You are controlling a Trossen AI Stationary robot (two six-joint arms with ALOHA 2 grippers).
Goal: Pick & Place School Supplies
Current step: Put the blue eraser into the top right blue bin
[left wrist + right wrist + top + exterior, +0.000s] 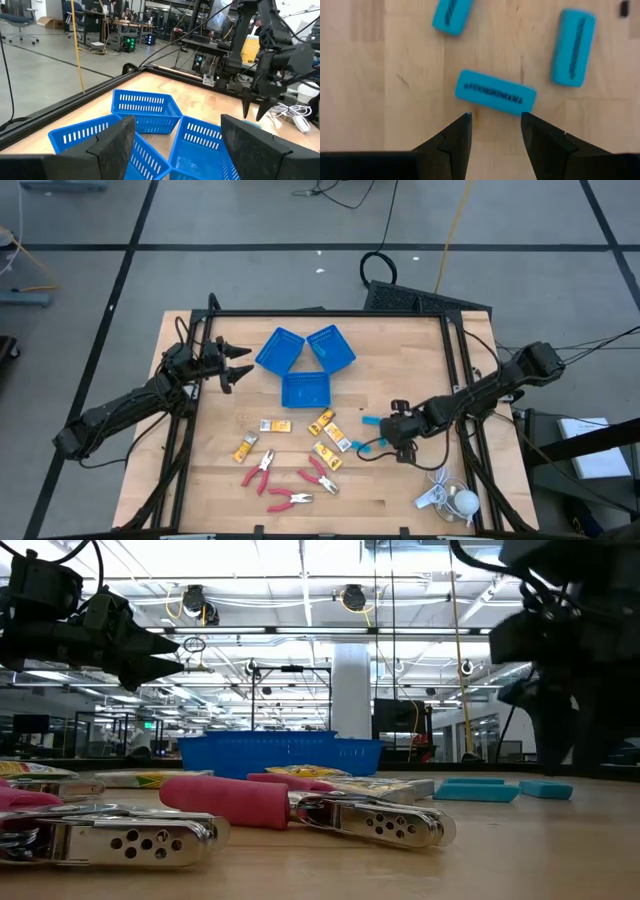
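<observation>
the right gripper (pixel 492 125) is held above a light-blue eraser (pixel 495 92) at the table's right, jaws half spread and pinching nothing, apparently to straddle it. two more erasers (pixel 572 47) lie nearby. the left gripper (pixel 235 365) is parked wide open by the blue trays (pixel 305 388).

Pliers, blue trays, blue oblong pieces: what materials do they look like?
Pliers: shiny metal jaws, matte red handles, probably rubber or plastic. Blue trays: moulded plastic, slotted walls. Light-blue oblong pieces: matte, rounded, printed lettering; probably rubber erasers.
</observation>
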